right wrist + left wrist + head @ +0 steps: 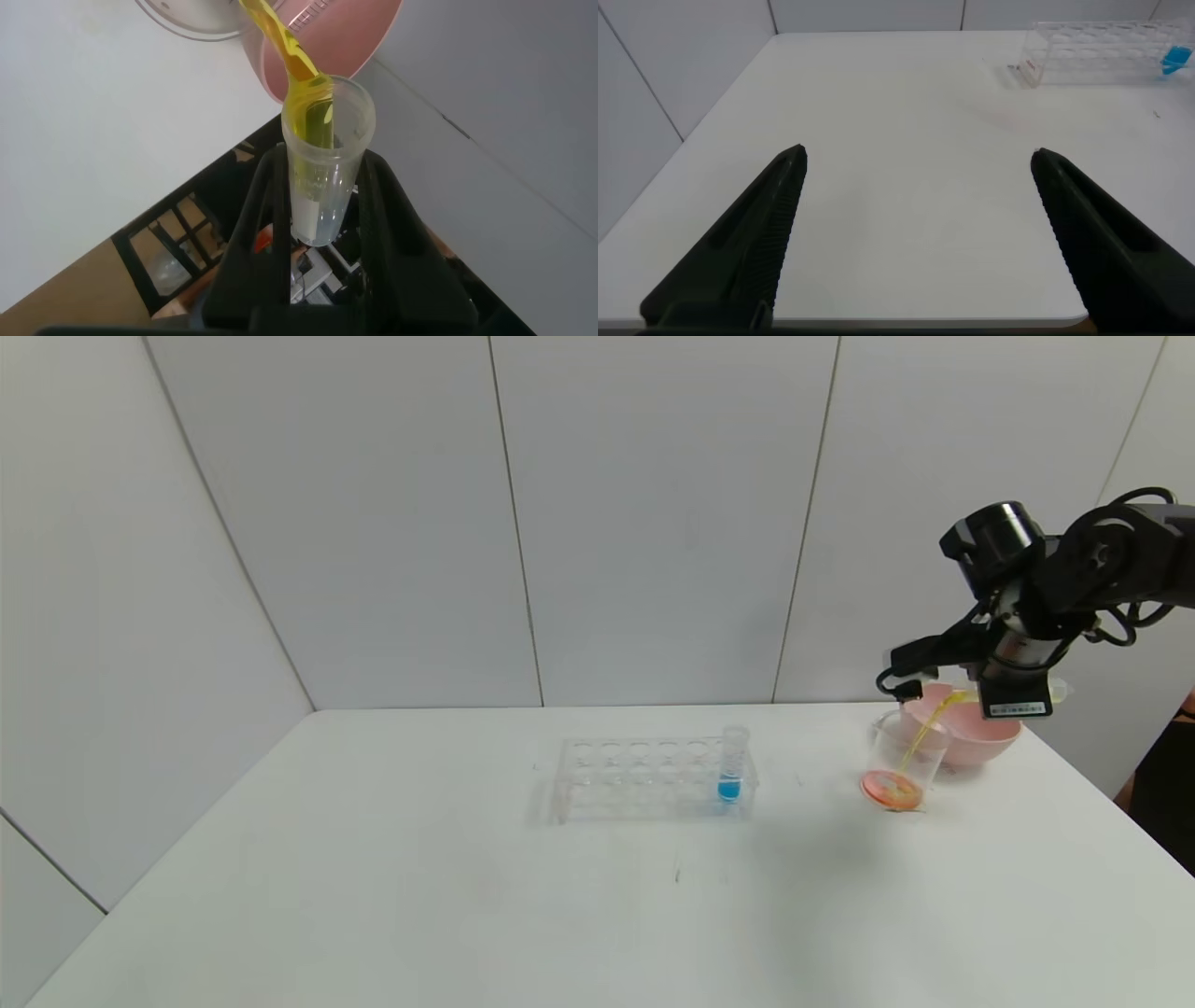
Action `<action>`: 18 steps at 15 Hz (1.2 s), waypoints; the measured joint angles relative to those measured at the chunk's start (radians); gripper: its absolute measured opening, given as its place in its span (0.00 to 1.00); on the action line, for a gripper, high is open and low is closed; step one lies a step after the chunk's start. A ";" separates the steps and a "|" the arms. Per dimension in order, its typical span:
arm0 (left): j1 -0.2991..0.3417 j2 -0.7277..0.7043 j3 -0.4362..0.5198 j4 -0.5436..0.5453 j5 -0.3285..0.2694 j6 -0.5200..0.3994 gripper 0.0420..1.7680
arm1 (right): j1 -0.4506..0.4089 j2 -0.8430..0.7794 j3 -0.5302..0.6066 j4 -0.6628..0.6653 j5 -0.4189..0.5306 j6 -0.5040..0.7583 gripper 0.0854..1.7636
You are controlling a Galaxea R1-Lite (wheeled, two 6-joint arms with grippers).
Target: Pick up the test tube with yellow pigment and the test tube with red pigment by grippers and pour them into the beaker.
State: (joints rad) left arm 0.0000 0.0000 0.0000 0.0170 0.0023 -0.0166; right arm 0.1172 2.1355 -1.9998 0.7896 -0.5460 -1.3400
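My right gripper [1013, 695] is shut on the test tube with yellow pigment [962, 695] and holds it tipped over above the beaker [901, 765]. A yellow stream runs from the tube's mouth into the beaker, which has red-orange liquid at its bottom. In the right wrist view the tube [322, 159] sits between my two black fingers [257, 215], its mouth towards the beaker's rim [187, 19]. The test tube with red pigment is out of view. My left gripper [920, 159] is open and empty over the near left of the table.
A pink bowl [976, 742] stands right behind the beaker, near the table's far right edge. A clear tube rack [644, 779] in the middle of the table holds one tube with blue liquid [733, 765]; the rack also shows in the left wrist view [1102, 51].
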 joint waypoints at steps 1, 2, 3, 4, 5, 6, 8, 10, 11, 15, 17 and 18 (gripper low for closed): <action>0.000 0.000 0.000 0.000 0.000 0.000 0.97 | 0.004 0.001 0.000 0.000 -0.004 -0.003 0.24; 0.000 0.000 0.000 0.000 0.000 0.000 0.97 | 0.007 0.003 0.000 0.001 -0.005 -0.005 0.24; 0.000 0.000 0.000 0.000 0.000 0.000 0.97 | 0.010 0.005 0.000 0.003 -0.015 -0.007 0.24; 0.000 0.000 0.000 0.000 0.000 0.000 0.97 | 0.014 0.006 0.000 0.005 -0.046 -0.013 0.24; 0.000 0.000 0.000 0.000 0.000 0.000 0.97 | 0.020 0.008 0.000 0.007 -0.078 -0.026 0.24; 0.000 0.000 0.000 0.000 0.000 0.000 0.97 | 0.026 0.010 0.000 0.009 -0.104 -0.034 0.24; 0.000 0.000 0.000 0.000 0.000 0.000 0.97 | 0.036 0.014 0.000 0.004 -0.127 -0.041 0.24; 0.000 0.000 0.000 0.000 0.000 0.000 0.97 | 0.043 0.016 0.000 -0.012 -0.174 -0.091 0.24; 0.000 0.000 0.000 0.000 0.000 0.000 0.97 | 0.046 0.016 0.000 -0.019 -0.185 -0.103 0.24; 0.000 0.000 0.000 0.000 0.000 0.000 0.97 | 0.053 0.016 0.000 -0.016 -0.187 -0.109 0.24; 0.000 0.000 0.000 0.000 0.000 0.000 0.97 | 0.055 0.016 0.000 -0.014 -0.190 -0.109 0.24; 0.000 0.000 0.000 0.000 0.000 0.000 0.97 | 0.056 0.016 0.000 -0.014 -0.201 -0.110 0.24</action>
State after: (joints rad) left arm 0.0000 0.0000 0.0000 0.0170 0.0028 -0.0166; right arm 0.1736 2.1519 -2.0002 0.7757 -0.7466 -1.4498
